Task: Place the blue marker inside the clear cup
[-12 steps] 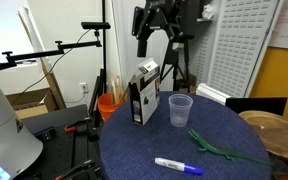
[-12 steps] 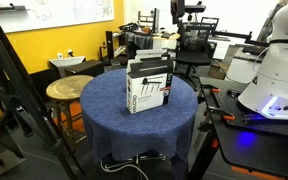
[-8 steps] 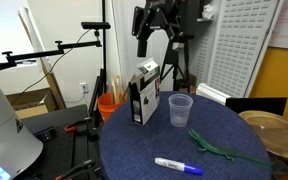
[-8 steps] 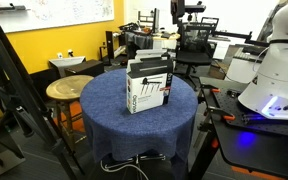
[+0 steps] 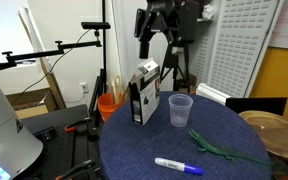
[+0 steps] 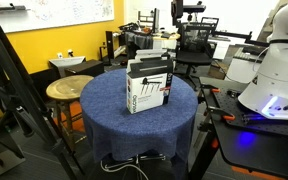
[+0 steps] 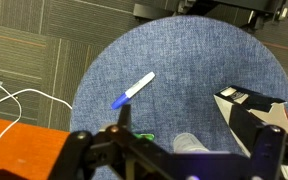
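Position of blue marker (image 5: 178, 166): flat on blue tablecloth (image 5: 134, 145), near its edge, well apart from clear cup (image 5: 180, 110). Handling, as judged: light, rigid, smooth, liable to roll; best pinched across white mid-barrel. Gripper (image 5: 156, 40): high overhead, spread wide, empty.

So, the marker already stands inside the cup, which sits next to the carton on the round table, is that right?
Not quite. The marker is not in the cup. It lies flat on the table near its edge, apart from the cup, as an exterior view shows. The rest holds: the cup does sit next to the carton on the round table.
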